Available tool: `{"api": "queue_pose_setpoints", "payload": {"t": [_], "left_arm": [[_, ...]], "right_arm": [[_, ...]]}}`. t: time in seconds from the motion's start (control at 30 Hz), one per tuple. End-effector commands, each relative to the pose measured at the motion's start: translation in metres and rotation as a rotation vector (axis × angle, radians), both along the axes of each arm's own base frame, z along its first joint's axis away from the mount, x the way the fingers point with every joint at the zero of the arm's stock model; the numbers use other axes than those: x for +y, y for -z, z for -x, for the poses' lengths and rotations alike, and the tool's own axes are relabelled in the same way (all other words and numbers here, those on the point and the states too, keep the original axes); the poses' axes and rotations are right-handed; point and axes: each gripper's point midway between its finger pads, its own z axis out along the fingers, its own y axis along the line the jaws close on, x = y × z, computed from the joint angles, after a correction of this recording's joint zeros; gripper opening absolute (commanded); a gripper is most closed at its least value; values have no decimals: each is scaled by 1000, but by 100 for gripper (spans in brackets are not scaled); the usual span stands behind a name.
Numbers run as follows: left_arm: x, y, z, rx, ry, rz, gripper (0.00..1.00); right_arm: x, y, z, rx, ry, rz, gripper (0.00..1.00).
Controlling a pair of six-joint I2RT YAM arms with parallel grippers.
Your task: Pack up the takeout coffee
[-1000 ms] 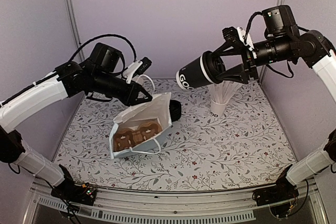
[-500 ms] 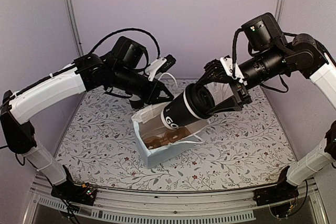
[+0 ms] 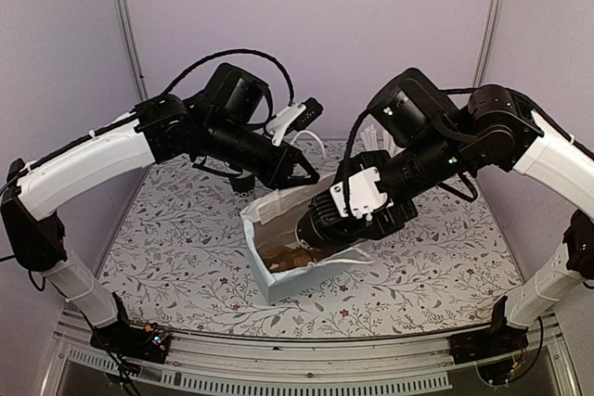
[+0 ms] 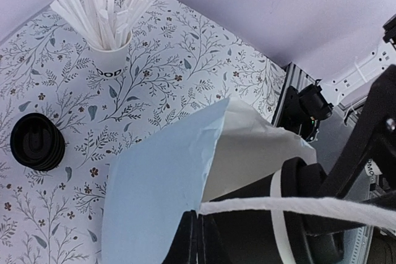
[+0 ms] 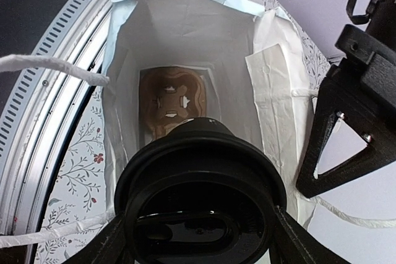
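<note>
Takeout coffee [image 5: 201, 214]: held tilted at the mouth of the open white bag [image 5: 185, 23], base pointing in, above a brown cup tray [image 5: 170, 97] on the bag's floor.
Right gripper [image 3: 345, 213]: fingers clamped around the cup's sides.
Left gripper [image 3: 295, 173]: pinching the bag's rear rim.

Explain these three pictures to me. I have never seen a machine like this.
These are two robot arms, left and right, bolted at a table's near edge. One picture looks down from above and behind them; the other two come from cameras on each wrist. The left end effector pinches the rim of a white paper bag, holding it open. The right end effector grips a black coffee cup with a lid and points it into the bag's mouth, above a brown cardboard tray at the bottom. On the flowered table stand a white cup of wrapped straws and a dark round stack; of cups or lids, I cannot tell.
</note>
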Motion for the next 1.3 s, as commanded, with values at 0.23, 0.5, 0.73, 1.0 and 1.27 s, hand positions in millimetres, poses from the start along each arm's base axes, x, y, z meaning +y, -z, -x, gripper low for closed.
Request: {"api": "queue_pose_setpoints", "payload": {"t": [0.23,0.5,0.73,1.0,1.27], "left_arm": [[-15,9,8,24,22,34,22],[-4,-78,35,-62,104,255,63],[30,-55,-17,-139,-89,189,73],[48,79,-86,-12,-169,30,68],[15,137,-92,94,-60,4,66]], "right_arm": [[-13,56,0,-30,48,226,45],[-27,76,0,-55,67,283,45],[-24,73,3,-136,39,264,45],[-28,88,2,-185,15,226,45],[-22,95,-3,-213,23,205,45]]}}
